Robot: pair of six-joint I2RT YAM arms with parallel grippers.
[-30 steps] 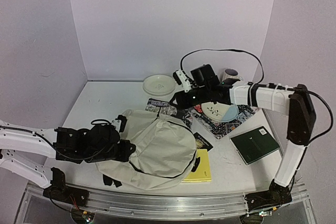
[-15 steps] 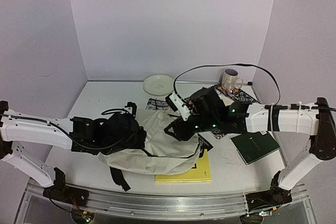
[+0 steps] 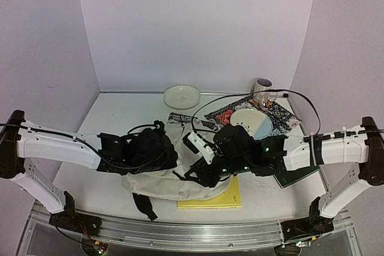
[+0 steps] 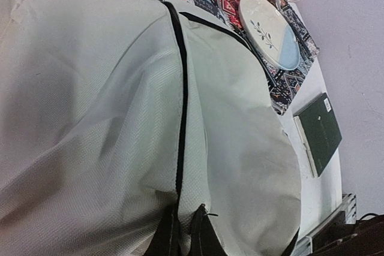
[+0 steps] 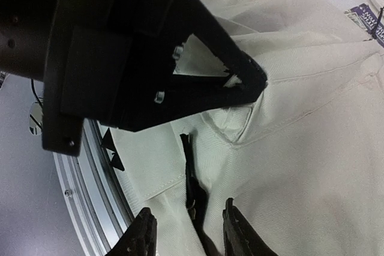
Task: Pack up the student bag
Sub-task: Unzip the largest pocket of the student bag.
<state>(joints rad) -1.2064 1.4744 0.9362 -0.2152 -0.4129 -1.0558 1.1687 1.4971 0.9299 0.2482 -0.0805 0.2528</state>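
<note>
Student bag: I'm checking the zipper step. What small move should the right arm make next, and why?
Probably close the right gripper so its fingers pinch the black zipper pull, which lies between them with the fingers apart. The left gripper clamps the fabric of the student bag at its zipper line, bracing it.

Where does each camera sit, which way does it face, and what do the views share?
Top external: above and behind the arm bases, looking down on the student bag; the left arm and right arm show.
Left wrist: on the left arm, looking along the bag's zipper toward the plate; the left gripper shows, pinched on the fabric.
Right wrist: low over the bag, facing the left arm; the right gripper shows, open, and the left gripper too.
Shared: the bag in all three; the plate in top and left wrist.
</note>
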